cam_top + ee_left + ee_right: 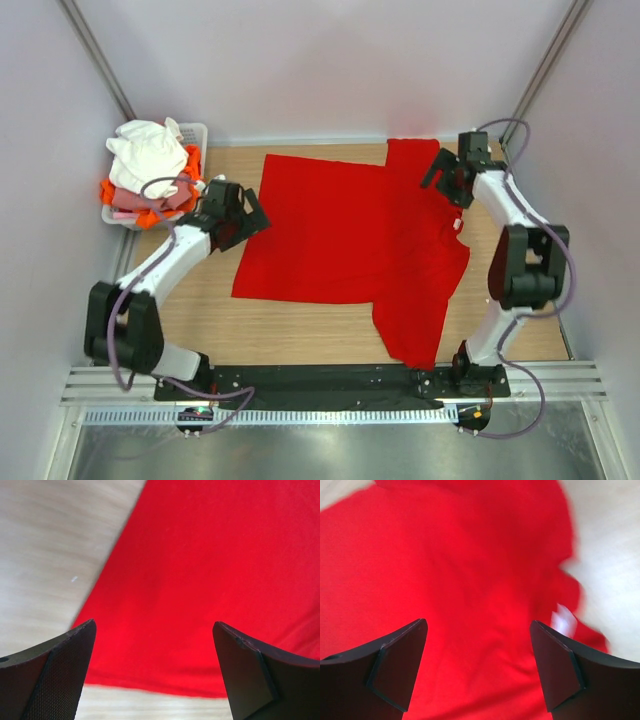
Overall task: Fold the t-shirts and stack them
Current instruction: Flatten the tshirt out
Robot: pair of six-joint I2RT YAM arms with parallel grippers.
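While the red t-shirt (pixel 350 240) lies spread flat across the desk (pixel 200 330), collar to the right and hem to the left, no fold is made yet. Further t-shirts, white (pixel 148 150), pink (pixel 135 200) and orange (pixel 110 190), sit heaped in the basket (pixel 197 130) at the far left corner.

Left fingers (pixel 55 680) hover apart over the hem edge, holding nothing. Right fingers (pixel 395 675) hover apart over the shoulder by the far sleeve, likewise empty.

Recommendation: both sides should descend onto matching points along the far edge, pinch front and back layers together, then lift and carry evenly so the crease runs straight. An uneven pull would likely drag the body askew. A small white neck label (pixel 564 617) marks the collar.
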